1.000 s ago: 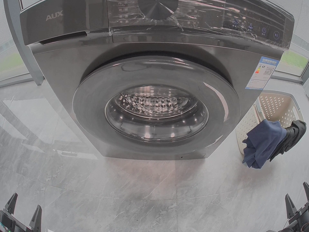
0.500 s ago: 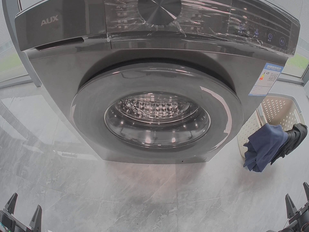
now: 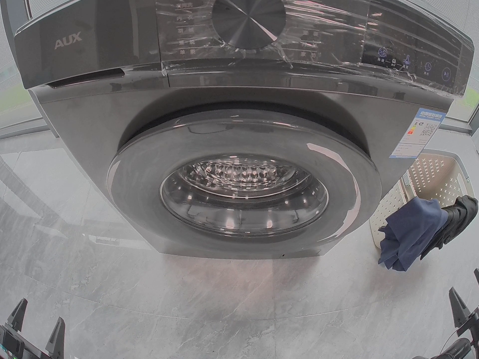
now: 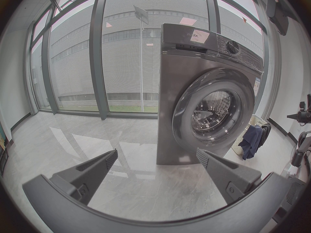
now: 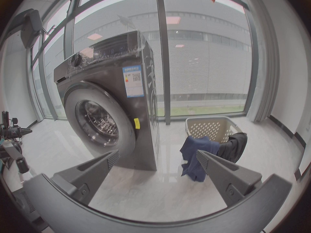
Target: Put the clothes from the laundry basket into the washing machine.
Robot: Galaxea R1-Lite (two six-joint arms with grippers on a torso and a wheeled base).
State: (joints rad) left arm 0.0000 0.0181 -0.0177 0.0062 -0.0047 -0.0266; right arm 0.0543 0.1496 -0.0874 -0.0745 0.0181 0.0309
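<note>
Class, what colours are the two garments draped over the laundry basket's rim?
One garment is dark blue, the other black; the right wrist view shows them best.

I see pale brand lettering on the dark drawer panel of the washing machine. A blue-and-white energy label sits at its front right corner, the print too small to read. Tiny characters flank the dial. Lit icons mark the touch panel.
</note>
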